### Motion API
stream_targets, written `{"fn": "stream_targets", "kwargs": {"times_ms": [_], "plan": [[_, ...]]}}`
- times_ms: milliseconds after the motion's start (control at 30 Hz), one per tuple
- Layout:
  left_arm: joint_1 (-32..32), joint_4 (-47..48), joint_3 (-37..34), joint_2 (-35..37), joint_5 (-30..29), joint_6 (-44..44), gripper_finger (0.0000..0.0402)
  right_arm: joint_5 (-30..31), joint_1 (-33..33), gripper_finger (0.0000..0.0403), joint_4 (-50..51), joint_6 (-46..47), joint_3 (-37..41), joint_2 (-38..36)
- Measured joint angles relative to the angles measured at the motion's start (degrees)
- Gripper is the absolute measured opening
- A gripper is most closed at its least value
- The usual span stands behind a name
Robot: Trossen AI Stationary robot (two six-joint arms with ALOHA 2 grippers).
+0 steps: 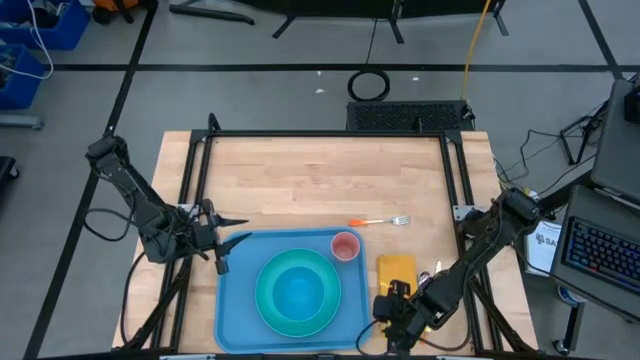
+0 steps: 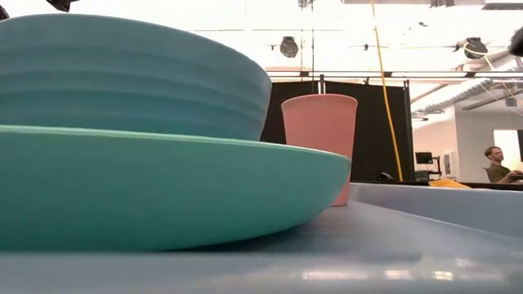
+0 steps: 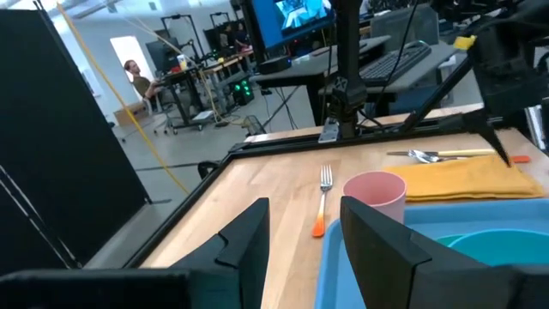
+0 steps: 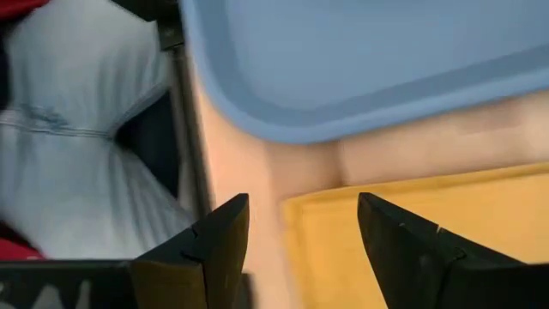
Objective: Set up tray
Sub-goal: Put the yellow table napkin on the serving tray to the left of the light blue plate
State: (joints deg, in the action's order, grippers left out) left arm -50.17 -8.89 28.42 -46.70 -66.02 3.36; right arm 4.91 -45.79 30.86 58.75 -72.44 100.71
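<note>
the blue tray (image 1: pixel 238 300) is seen at the near edge of the wooden surface (image 1: pixel 320 180). the left gripper (image 1: pixel 232 243) is held spread at its far-left corner, the right gripper (image 4: pixel 300 232) spread over the yellow napkin (image 1: pixel 396 268).

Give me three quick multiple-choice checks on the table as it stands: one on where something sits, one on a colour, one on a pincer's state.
1. Where is the pink cup?
A. On the tray, at a far corner
B. On the bare table
C. On the napkin

2. What colour is the fork's handle?
A. Blue
B. Orange
C. Green

3. How is the right pincer?
A. Shut on the fork
B. Shut on the tray
C. Open, holding nothing

Answers:
1. A: the high view shows the cup inside the tray's rim beside the teal plate.
2. B: the left wrist view shows an orange handle on the wood.
3. C: its wrist view shows the fingers apart over the yellow napkin, nothing between them.
</note>
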Motion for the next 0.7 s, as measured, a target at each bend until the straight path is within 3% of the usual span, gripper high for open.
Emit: {"fn": "stream_targets", "kwargs": {"times_ms": [400,700], "plan": [[0.0,-0.36,0.0,0.02,0.01,2.1,0.015,-4.13,-3.03,0.021,-0.41,9.39,0.07,4.11],[0.0,-0.87,0.0,0.01,-0.02,2.38,0.015,-4.92,-4.73,0.0197,-0.66,10.18,0.02,8.44]]}}
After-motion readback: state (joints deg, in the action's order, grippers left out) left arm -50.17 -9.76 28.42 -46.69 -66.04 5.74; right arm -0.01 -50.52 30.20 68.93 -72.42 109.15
